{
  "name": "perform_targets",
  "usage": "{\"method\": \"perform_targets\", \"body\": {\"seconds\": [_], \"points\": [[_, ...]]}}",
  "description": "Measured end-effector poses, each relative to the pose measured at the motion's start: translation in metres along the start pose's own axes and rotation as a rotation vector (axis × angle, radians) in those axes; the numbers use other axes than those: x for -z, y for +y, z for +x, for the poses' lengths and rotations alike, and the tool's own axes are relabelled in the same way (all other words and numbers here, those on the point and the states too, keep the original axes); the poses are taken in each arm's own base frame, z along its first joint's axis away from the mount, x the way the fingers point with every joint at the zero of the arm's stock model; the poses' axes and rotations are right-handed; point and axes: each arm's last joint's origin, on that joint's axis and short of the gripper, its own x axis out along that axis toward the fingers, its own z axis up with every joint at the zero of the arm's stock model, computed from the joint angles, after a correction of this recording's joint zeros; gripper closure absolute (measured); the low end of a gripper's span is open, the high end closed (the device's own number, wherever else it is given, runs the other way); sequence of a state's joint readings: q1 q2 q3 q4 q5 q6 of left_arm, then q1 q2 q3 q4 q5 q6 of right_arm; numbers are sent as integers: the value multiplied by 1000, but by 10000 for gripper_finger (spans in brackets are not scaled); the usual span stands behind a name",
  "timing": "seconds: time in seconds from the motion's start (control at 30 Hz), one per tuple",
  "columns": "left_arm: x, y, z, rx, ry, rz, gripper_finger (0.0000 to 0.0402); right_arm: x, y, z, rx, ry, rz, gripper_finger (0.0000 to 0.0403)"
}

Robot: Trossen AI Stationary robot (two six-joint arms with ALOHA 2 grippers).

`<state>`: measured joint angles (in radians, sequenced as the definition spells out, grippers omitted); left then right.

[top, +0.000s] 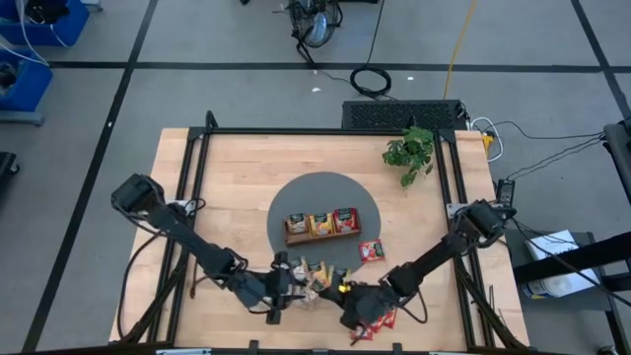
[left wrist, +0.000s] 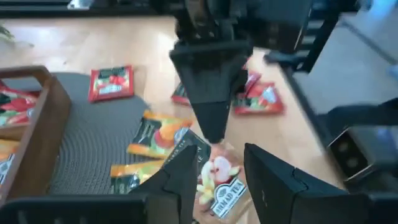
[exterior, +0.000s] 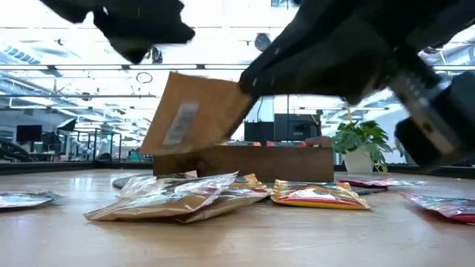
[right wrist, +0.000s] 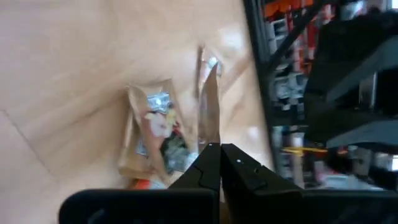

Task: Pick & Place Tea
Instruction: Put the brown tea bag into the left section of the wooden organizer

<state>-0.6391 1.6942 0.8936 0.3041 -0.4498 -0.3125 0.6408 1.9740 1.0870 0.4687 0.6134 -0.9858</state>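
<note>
Dark metal arms are both reaching down to the near edge of the wooden table (top: 237,168), so going left to right: the left gripper (top: 283,293) is hovering low over a little heap of tea sachets (top: 314,276), with its fingers (left wrist: 186,171) spread apart and nothing between them. Through its own camera a tan sachet with fruit on it (left wrist: 219,183) is lying right under the open jaws, with a couple of orange ones (left wrist: 158,134) just beside it on the edge of the grey mat (top: 325,187).

Behind the heap, the brown wooden tray (top: 320,235) is sitting on that round mat and already holding sachets in its three compartments: tan, orange, red.

Next over, the right gripper (top: 347,296) is clamped tight on a tan sachet (exterior: 194,113), pinching it by one edge. From table level that sachet is hanging tilted above the others, clear of the wood, with a pale label showing on its back. The right wrist camera is showing the closed fingertips (right wrist: 208,163) gripping the thin edge of it, another tan sachet (right wrist: 152,134) lying flat below.

Further right, one red sachet (top: 372,250) is lying on the wood by the mat's rim, and a few more red ones (top: 380,320) are scattered near the right gripper. A small potted plant (top: 412,150) is standing in the far right corner
</note>
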Motion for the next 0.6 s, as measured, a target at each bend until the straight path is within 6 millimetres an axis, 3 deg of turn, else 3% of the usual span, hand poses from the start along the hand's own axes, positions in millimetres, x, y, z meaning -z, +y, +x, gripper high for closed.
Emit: {"method": "perform_targets", "body": {"seconds": [0.33, 0.6], "points": [[-7, 9, 0, -96, -63, -227, 268, -38, -5, -38, 219, 54, -343, 403], [-22, 10, 0, 137, -91, -192, 267, -56, 4, -59, 266, 68, -487, 403]]}}
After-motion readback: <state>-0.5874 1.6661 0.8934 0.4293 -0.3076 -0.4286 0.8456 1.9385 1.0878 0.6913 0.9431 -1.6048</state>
